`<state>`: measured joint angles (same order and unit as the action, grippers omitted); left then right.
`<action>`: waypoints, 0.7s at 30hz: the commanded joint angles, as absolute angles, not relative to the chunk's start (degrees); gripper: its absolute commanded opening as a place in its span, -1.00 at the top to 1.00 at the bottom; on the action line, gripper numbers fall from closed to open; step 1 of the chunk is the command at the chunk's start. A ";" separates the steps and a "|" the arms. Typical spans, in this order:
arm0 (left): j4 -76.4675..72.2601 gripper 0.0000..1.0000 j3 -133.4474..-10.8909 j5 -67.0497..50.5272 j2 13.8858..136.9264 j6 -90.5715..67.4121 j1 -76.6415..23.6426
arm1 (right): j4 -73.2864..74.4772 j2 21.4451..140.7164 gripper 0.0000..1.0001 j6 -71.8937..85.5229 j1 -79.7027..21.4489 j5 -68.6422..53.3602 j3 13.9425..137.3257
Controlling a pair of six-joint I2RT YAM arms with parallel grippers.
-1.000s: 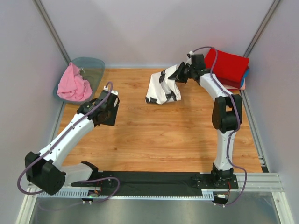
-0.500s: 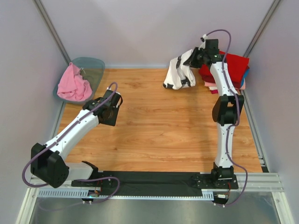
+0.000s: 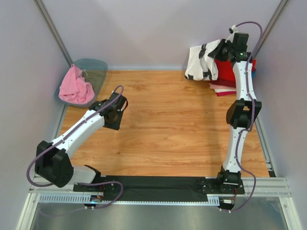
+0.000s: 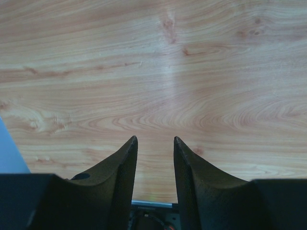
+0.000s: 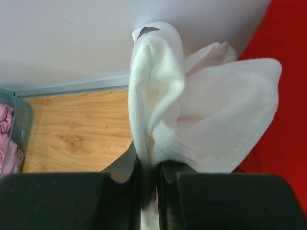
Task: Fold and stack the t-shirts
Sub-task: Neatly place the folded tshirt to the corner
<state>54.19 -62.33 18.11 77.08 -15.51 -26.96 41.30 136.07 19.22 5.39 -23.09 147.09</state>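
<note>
Left gripper [image 4: 153, 141]: nearest the camera on the left side, low over bare wood; jaws part-way open with a clear gap, holding and touching nothing.
Table [image 3: 168, 129]: pale wood-grain top, bare under the left gripper and across the middle.
Right gripper [image 5: 148, 160]: raised high at the far right corner on its stretched-up arm; jaws pinched almost shut on a bunched fold of the white shirt [image 5: 201, 115].
White shirt: hangs crumpled from that grip with dark patches showing, clear of the table, just left of the stack [image 3: 229, 85] and crossing its left edge in the top view; whether it touches the stack cannot be told.
Stack: far right corner against the wall, red shirt [image 3: 230, 69] on top, a blue edge at its right side and pale layers below.
Tub [image 3: 96, 67]: far left corner, see-through grey-green, close beside the left gripper, well apart from the right one.
Pink shirt [image 3: 75, 87]: heaped unfolded in the tub, lying inside its rim.
In the way: nothing lies between the left gripper and the tub; the hanging white shirt hides part of the red shirt.
Count: two grippers, one tub, one white shirt, one pink shirt, one red shirt; layers under the red cannot be counted exactly.
</note>
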 commanded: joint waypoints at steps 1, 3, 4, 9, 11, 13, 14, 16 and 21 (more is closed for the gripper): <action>54.93 0.14 -63.46 18.45 78.04 -14.94 -26.89 | 36.13 132.36 0.99 20.30 8.34 -24.87 151.17; 55.02 0.14 -63.46 18.72 78.66 -15.20 -26.89 | 34.90 133.33 0.99 23.01 10.62 -27.76 152.05; 55.02 0.14 -63.46 18.55 78.84 -15.29 -26.89 | 34.37 133.59 0.99 23.03 11.33 -27.77 152.14; 55.46 0.16 -63.72 18.98 80.68 -15.21 -27.33 | 32.18 135.26 0.99 27.59 15.73 -32.16 152.49; 55.46 0.17 -63.63 19.25 81.38 -15.29 -27.51 | 31.47 135.44 1.00 28.30 17.04 -33.22 152.58; 55.63 0.17 -63.72 19.68 82.08 -15.29 -27.86 | 30.68 135.79 1.00 29.35 17.75 -34.27 153.19; 55.72 0.17 -63.81 19.86 82.26 -15.38 -27.95 | 30.50 135.88 1.00 29.53 18.45 -34.63 153.28; 55.90 0.18 -63.81 20.13 82.96 -15.38 -28.04 | 30.15 135.70 0.99 29.44 19.07 -34.63 153.28; 56.07 0.19 -63.81 20.30 83.67 -15.38 -28.30 | 29.01 137.10 1.00 30.67 21.61 -35.86 152.23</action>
<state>55.33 -62.33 19.14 83.46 -15.55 -27.86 34.68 136.42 28.62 20.25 -33.43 149.62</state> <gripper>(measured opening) 0.410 0.105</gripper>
